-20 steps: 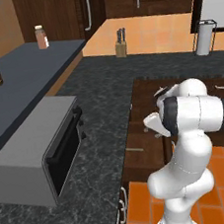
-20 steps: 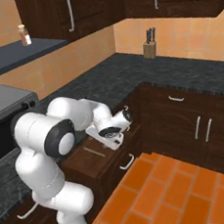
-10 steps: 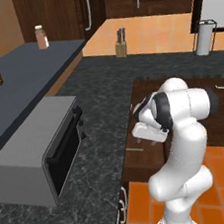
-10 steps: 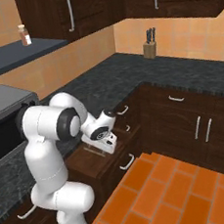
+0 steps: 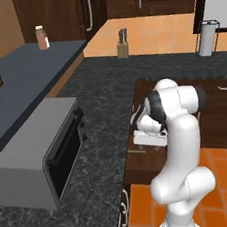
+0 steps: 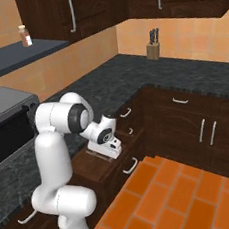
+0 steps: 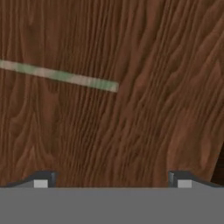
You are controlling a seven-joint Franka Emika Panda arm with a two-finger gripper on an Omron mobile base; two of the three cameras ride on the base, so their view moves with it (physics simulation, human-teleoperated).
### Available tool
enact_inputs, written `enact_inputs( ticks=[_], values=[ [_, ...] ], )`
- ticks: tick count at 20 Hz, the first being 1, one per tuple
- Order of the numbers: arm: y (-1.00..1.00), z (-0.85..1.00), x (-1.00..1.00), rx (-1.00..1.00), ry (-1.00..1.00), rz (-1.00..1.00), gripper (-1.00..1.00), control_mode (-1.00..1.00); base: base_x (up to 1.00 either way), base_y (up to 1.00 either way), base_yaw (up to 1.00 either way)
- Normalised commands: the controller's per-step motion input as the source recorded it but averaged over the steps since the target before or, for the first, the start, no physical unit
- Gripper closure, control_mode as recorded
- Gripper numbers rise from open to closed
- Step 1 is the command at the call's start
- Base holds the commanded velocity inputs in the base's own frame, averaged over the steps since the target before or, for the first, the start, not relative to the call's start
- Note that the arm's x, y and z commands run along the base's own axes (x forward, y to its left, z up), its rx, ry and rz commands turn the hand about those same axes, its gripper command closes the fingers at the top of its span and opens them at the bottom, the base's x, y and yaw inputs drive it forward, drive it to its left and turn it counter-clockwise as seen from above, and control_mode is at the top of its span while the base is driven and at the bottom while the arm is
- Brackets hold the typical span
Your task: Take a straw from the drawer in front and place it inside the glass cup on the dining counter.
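Observation:
The drawer (image 6: 100, 171) stands pulled open below the black counter, and its brown wood floor (image 7: 135, 131) lies close under the hand. On that floor rests the straw (image 7: 61, 76), a thin pale green stick running in from the left edge of the hand view. My gripper (image 7: 111, 181) is open, its fingertips (image 7: 41, 180) set wide apart, with nothing between them; the straw lies ahead of them and to the left, untouched. From the base views the gripper (image 5: 150, 138) (image 6: 106, 148) points down into the drawer. The glass cup and the dining counter are out of view.
A grey toaster oven sits on the black speckled counter (image 5: 103, 96) left of the arm. A knife block (image 5: 122, 44) and a paper towel holder (image 5: 206, 37) stand at the back. Dark cabinet doors (image 6: 198, 127) line the right, above orange floor tiles (image 6: 166, 196).
The hand has swung left and dropped lower over the open drawer. The jaws have stayed open.

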Motion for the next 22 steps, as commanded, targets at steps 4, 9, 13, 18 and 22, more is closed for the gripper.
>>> enact_inputs(
  ticks=[4,9,13,18,22],
  values=[
    [-0.44,-0.32,0.09,-0.06,0.1,-0.02,-1.0,-1.0,0.0,0.0,0.0],
    [-0.72,-0.12,-0.06,-0.04,0.03,-0.03,-1.0,-1.0,0.0,0.0,0.0],
    [-1.0,0.01,-0.55,0.0,-0.01,-0.05,-1.0,-1.0,0.0,0.0,0.0],
    [-1.0,0.02,-0.57,0.0,-0.03,-0.05,-1.0,-1.0,0.0,0.0,0.0],
    [-0.38,0.42,-0.45,0.0,-0.07,0.02,-1.0,-1.0,0.0,0.0,0.0]
  ],
)
